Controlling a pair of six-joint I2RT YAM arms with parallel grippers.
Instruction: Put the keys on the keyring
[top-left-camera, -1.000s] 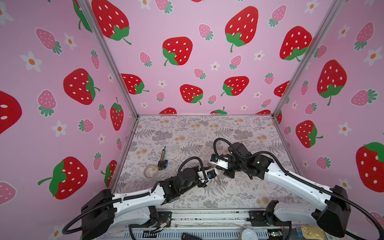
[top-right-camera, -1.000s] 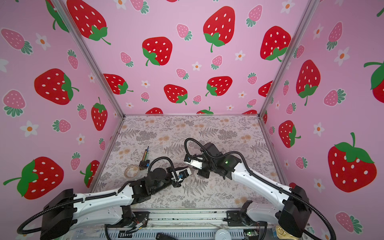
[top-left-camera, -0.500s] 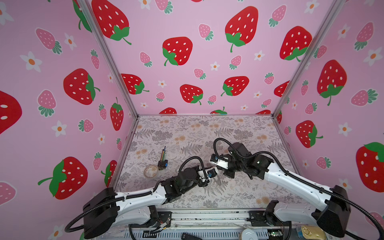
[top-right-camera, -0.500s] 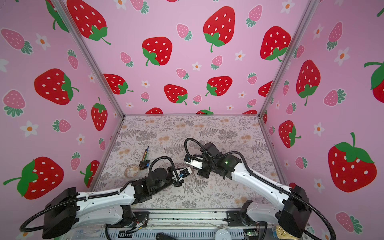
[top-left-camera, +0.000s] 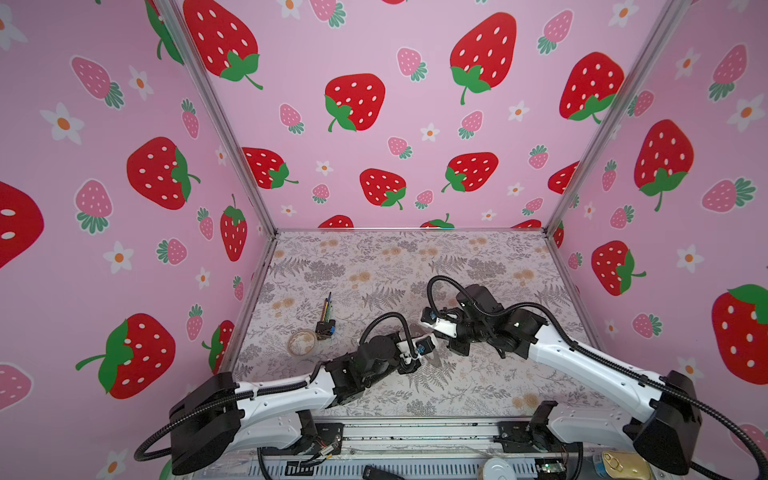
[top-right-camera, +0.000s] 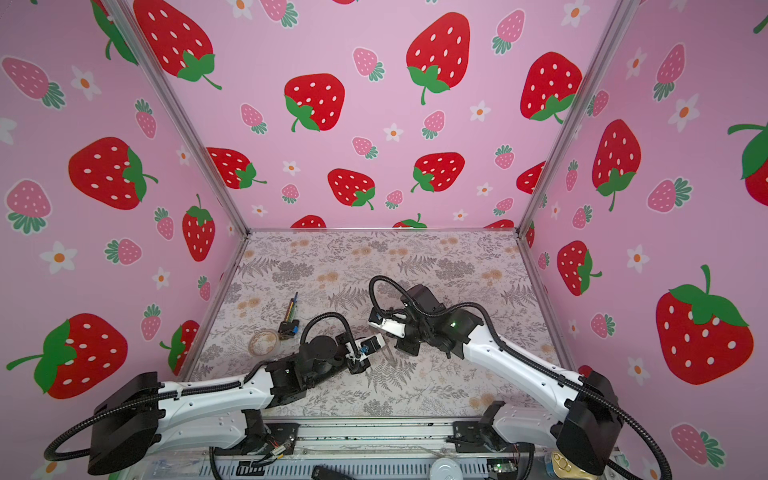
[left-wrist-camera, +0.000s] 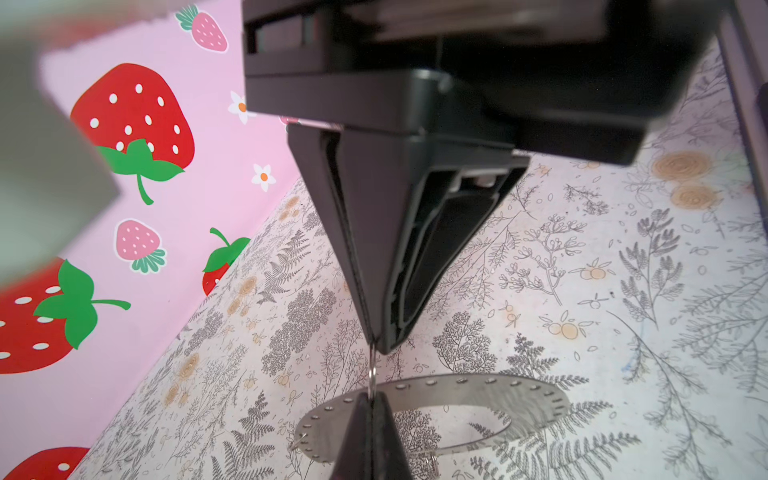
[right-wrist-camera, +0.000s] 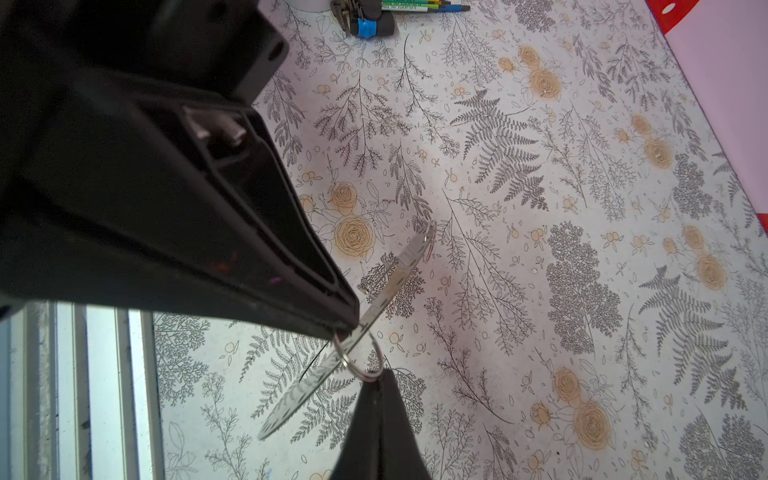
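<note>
**A:** Which step is this?

**B:** The threading, I judge. The right claw is clenched on the key loop (right-wrist-camera: 365, 376), a small silver wire ring. The key's blue tag I cannot find in any view.

**A:** And the keyring?

**B:** The keyring (left-wrist-camera: 478, 392) is held clear of the tabletop (left-wrist-camera: 623, 291), tilted, between the two arms. The left claw looks clamped on its rim, just beside the loop and tip to tip with the right claw.

**A:** Is the loop on?

**B:** It seems to pass around the band. Whether it sits in a rim hole, I cannot tell.

**A:** What does the next move need?

**B:** Small, steady work. One claw holds firm while the other eases the loop fully through, and neither lets go early.
</note>
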